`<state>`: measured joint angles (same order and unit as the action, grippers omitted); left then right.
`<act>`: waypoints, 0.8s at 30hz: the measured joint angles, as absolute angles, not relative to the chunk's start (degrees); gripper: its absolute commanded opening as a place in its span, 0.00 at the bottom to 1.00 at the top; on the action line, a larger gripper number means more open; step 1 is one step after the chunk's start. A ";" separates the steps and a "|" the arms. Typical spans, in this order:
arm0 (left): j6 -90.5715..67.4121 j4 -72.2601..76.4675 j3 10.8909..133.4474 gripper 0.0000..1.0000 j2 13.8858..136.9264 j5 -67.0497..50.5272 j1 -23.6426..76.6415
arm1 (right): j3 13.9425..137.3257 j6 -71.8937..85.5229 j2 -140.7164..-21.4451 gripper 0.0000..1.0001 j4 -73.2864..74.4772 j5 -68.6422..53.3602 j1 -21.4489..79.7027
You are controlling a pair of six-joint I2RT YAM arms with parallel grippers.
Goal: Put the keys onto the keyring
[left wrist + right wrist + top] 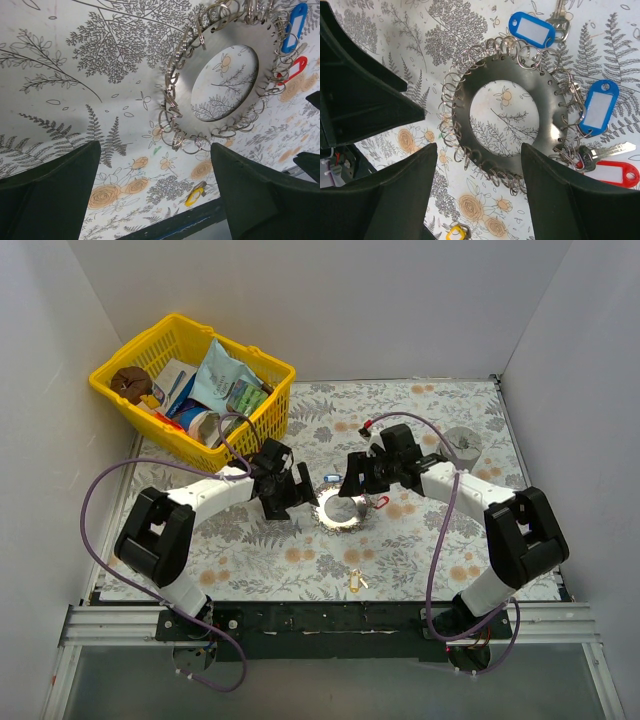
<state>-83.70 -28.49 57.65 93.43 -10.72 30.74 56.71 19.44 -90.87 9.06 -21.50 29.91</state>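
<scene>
Left wrist view shows the left gripper (155, 150) with its fingers (55, 195) spread wide and nothing between them; the keyring (187, 87) lies flat on the table (75, 75) just ahead of the tips, nearer the right finger, its rim crowded with split rings (172, 107). The right gripper (479, 150) is spread and empty too, its fingers (565, 200) straddling the ring's near edge. Blue keys (599, 107) and a red key (615, 174) lie at the rim beyond its right finger; whether they are threaded cannot be told. The yellow key (196, 195) lies loose, back between the fingers toward the wrist. A good move would likely pin the ring's plain band with one gripper while the other takes the yellow key by its plastic head. The keys' white label windows are blank; print on packets in the far basket (150, 422) is too small to read
</scene>
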 measured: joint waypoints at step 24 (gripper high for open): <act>-85.01 -20.45 61.43 0.58 102.87 -14.81 30.63 | 51.90 21.37 -85.19 0.74 10.20 -21.63 22.87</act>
